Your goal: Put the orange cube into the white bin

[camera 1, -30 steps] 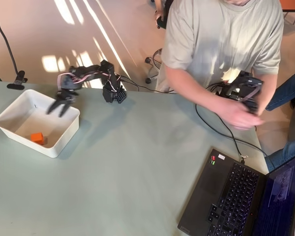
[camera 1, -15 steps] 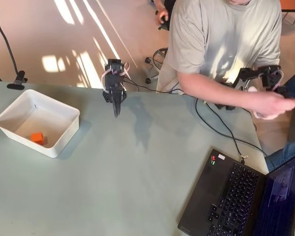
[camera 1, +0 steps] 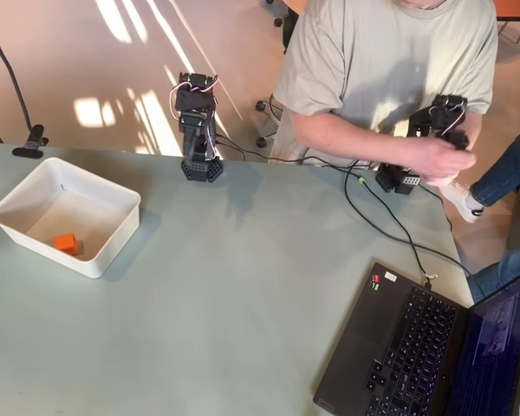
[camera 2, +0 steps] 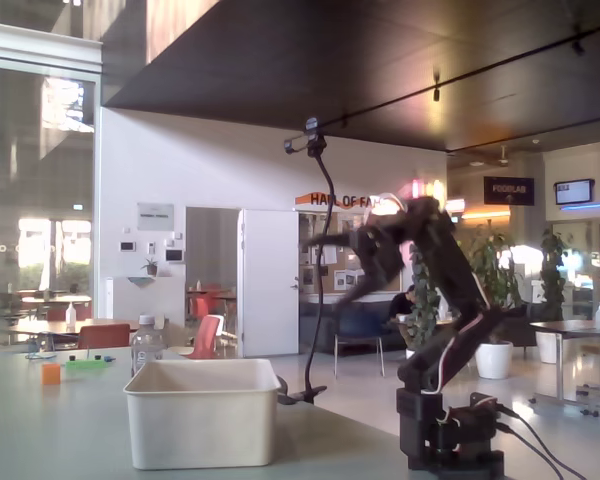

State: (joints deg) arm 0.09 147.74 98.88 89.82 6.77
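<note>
The gripper (camera 2: 332, 240), blurred so I cannot tell its state, is folded over the base; cube (camera 1: 65, 243) lies in bin (camera 1: 113, 192), task seemingly done; next, just rest.

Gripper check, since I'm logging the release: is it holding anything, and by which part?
Nothing is held. The orange cube lies inside the white bin, while the gripper is folded back above the arm's base.

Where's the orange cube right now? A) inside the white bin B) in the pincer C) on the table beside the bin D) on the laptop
A: in the overhead view the orange cube lies on the floor of the white bin, near its lower-left wall, well away from the robot arm.
</note>
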